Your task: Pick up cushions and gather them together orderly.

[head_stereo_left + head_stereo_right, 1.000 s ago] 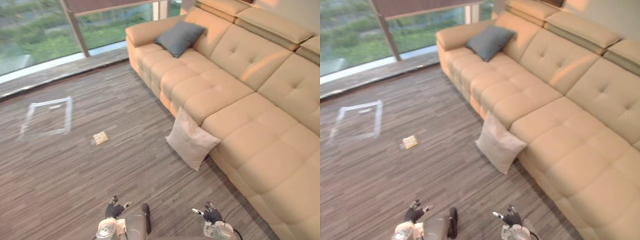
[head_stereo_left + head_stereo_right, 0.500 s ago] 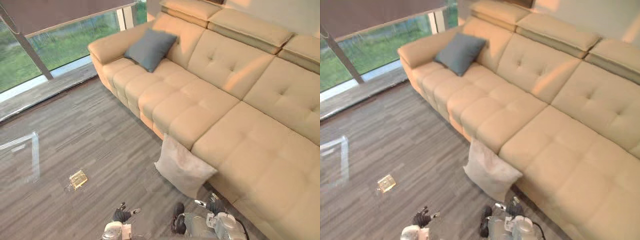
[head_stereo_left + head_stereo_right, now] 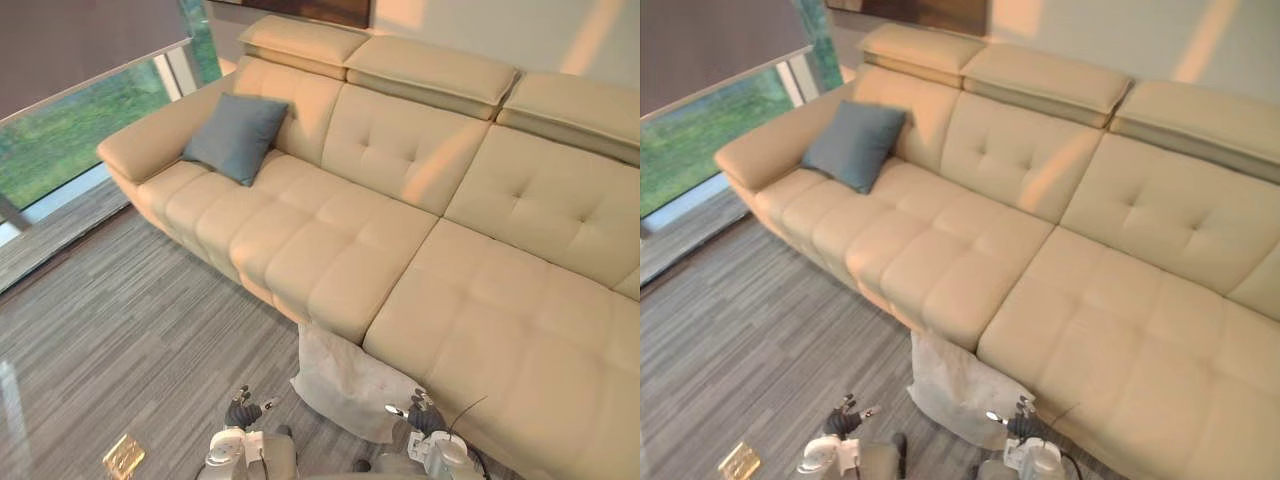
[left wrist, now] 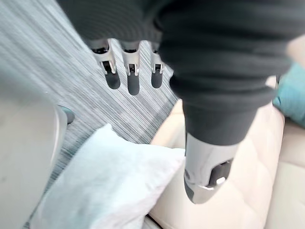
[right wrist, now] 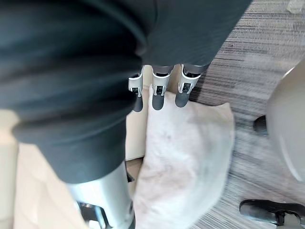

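Left eye view, white cushion [image 3: 345,378]: on the floor, leaning against the front of the cream sofa [image 3: 400,270], just ahead of the two hands and between them.
Left eye view, grey-blue cushion [image 3: 235,135]: propped against the backrest at the sofa's far left end, well apart from the white one.
Left eye view, left hand [image 3: 243,411]: low over the floor, near the white cushion's left edge, carrying nothing.
Left eye view, right hand [image 3: 419,414]: low by the white cushion's right corner, likewise empty.
Right eye view, floor [image 3: 750,330]: flat, grey and striped; a small gold-coloured object [image 3: 739,461] lies well left of the hands.
Right eye view, room: a window [image 3: 710,130] with greenery beyond the sofa's left arm, and a pale wall behind the headrests.
Left wrist view, fingers [image 4: 133,81]: straight, apart from the thumb, nothing between them; the white cushion lies beyond, against the sofa's edge.
Right wrist view, fingers [image 5: 158,95]: straight and spread from the thumb, over the white cushion's upper edge; contact cannot be told.
Handling: probably light, soft and yielding, with a cloth cover that grips well. A squeeze from both sides should suit better than one pinched corner, which would let it droop.
Sofa seat: tufted and smooth, possibly slippery; a cushion leaned on the backrest should stay.
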Motion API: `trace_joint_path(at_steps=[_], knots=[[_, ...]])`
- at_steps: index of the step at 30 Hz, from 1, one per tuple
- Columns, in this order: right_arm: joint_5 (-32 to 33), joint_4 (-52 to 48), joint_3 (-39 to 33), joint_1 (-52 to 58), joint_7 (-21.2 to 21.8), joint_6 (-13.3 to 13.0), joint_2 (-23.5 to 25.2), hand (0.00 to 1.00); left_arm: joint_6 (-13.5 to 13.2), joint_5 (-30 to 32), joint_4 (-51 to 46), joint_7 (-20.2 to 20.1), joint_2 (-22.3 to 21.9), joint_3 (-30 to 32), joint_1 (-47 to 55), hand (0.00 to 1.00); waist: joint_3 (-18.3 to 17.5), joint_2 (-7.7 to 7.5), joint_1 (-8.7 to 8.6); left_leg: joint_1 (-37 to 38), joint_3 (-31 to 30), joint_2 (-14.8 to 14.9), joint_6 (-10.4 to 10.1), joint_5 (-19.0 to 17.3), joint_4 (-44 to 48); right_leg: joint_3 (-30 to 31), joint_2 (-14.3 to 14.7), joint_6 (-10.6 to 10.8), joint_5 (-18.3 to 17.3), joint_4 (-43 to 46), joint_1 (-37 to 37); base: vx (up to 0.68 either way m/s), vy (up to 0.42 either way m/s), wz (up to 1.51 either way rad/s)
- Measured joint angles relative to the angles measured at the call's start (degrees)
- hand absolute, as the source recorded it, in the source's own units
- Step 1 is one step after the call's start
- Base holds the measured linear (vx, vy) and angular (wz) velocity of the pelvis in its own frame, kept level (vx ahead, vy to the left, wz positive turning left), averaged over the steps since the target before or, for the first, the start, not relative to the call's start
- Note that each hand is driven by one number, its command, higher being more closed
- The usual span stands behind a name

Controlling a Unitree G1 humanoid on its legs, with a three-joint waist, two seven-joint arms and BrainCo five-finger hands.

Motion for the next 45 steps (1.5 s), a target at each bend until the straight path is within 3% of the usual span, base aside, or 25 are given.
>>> trace_joint_path(at_steps=[2, 7, 14, 16, 17, 18, 21, 24, 31, 36, 40, 45], knots=[[-0.18, 0.19, 0.6, 0.24, 0.44, 0.44, 0.45, 0.0, 0.03, 0.03, 0.56, -0.08, 0.21, -0.02, -0.11, 0.0, -0.73, -1.06, -0.01, 1.82, 2.74, -1.03, 1.2, -0.73, -0.78, 1.81, -1.33, 0.86, 0.52, -0.16, 0.15, 0.13, 0.245, -0.71], [-0.31, 0.28, -0.01, 0.46, 0.4, 0.42, 0.45, 0.0, -0.01, 0.15, 1.65, -0.11, 0.23, -0.01, -0.13, 0.0, -1.05, -1.18, -0.2, 5.75, 7.52, -2.16, 2.44, -1.34, -2.78, 4.62, -2.77, 1.93, 1.23, -0.25, 0.42, 0.01, 0.136, -0.5], [-0.17, 1.01, -1.76, 0.26, -0.94, -0.49, 0.37, 0.0, 0.01, -0.12, 2.05, 0.3, 0.2, 0.1, 0.11, 0.0, -1.38, -0.38, -0.67, 6.34, 11.1, -0.76, 2.18, -1.88, -2.65, 5.02, -2.35, 1.91, 1.57, 0.63, -1.46, -0.08, -0.017, -0.32], [-0.16, 0.91, -1.9, 0.08, -1.24, -0.67, -0.06, 0.0, 0.02, -0.32, 1.52, 0.78, 0.1, 0.16, 0.11, 0.0, -1.07, 0.04, -0.81, 3.87, 11.06, 0.22, 2.02, -3.74, 0.84, 4.56, -1.8, 1.92, 1.38, 1.99, -3.17, -0.13, -0.05, -0.06], [0.25, 0.65, -2.12, -0.3, -1.86, -0.66, -1.19, 0.0, 0.02, -0.93, 0.3, 1.41, -0.05, 0.54, -0.29, 0.0, -0.15, 0.72, -0.75, -2.36, 10.87, 2.37, 1.66, -7.1, 9.38, 2.68, -1.09, 1.67, -0.72, 5.46, -7.27, -0.16, -0.048, -0.07], [0.28, 0.2, -2.14, -1.11, -2.07, -0.68, -1.71, 0.0, 0.02, -1.3, -0.22, 1.63, -0.1, 0.54, -0.88, 0.0, 0.79, 1.51, -0.75, -5.11, 10.61, 3.4, 1.4, -8.26, 13.16, 1.91, -0.71, 1.76, -1.51, 8.1, -9.39, -0.22, -0.035, -0.02], [2.32, -0.8, -2.23, -4.39, -3.96, -0.81, -3.62, 0.0, 0.03, -3.63, -1.74, 3.38, 0.95, 0.42, -4.73, 0.0, 6.63, 1.34, -0.83, -16.48, 9.32, 5.28, 1.54, -12.46, 26.83, 1.68, -0.02, 1.7, -7.03, 22.37, -21.06, -0.22, -0.026, 0.03], [4.43, -4.95, -2.38, -7.45, -5.92, -0.81, -3.68, 0.0, -0.09, -6.23, -4.2, 5.77, 2.57, 0.51, -7.39, 0.0, 10.52, 0.75, -0.69, -26.51, 9.16, 7.0, 1.63, -14.4, 34.77, 1.94, 0.76, 1.56, -8.59, 30.53, -31.56, -0.2, -0.036, -0.21], [8.84, -10.91, -4.92, -20.63, -8.9, -2.19, -6.14, 0.0, -0.99, -9.56, -9.36, 8.81, 4.47, 7.43, -21.27, 0.0, 17.25, -0.23, -0.74, -44.33, 8.72, 8.77, 3.49, -15.29, 46.25, 1.72, 0.55, 0.93, -8.68, 42.21, -49.51, -0.11, 0.009, -0.12], [11.45, -11.62, -8.33, -31.82, -10.85, -3.31, -8.91, 0.0, -1.96, -10.82, -10.66, 11.31, 9.47, 14.22, -32.7, 0.0, 20.82, -0.32, -1.21, -55.55, 7.98, 9.23, 4.02, -15.21, 51.05, 1.63, 0.53, 0.92, -8.69, 47.41, -60.75, -0.1, -0.003, -0.04], [12.51, -11.6, -8.77, -40.41, -12.07, -3.63, -10.49, 0.0, -2.08, -11.02, -10.85, 12.48, 12.87, 13.56, -40.17, 0.0, 22.1, -0.31, -1.71, -63.34, 7.9, 9.33, 4.31, -15.03, 54.7, 1.68, 0.06, 0.92, -8.69, 51.72, -69.07, -0.07, -0.022, -0.03], [13.24, -11.24, -4.93, -48.01, -12.26, -4.01, -9.97, 0.0, -2.31, -11.91, -10.71, 12.36, 12.99, 4.48, -45.78, 0.0, 22.55, -0.28, -2.46, -67.06, 7.86, 9.32, 4.52, -14.81, 56.32, 1.66, -0.31, 0.92, -8.69, 54.07, -73.19, -0.09, -0.045, 0.0]])
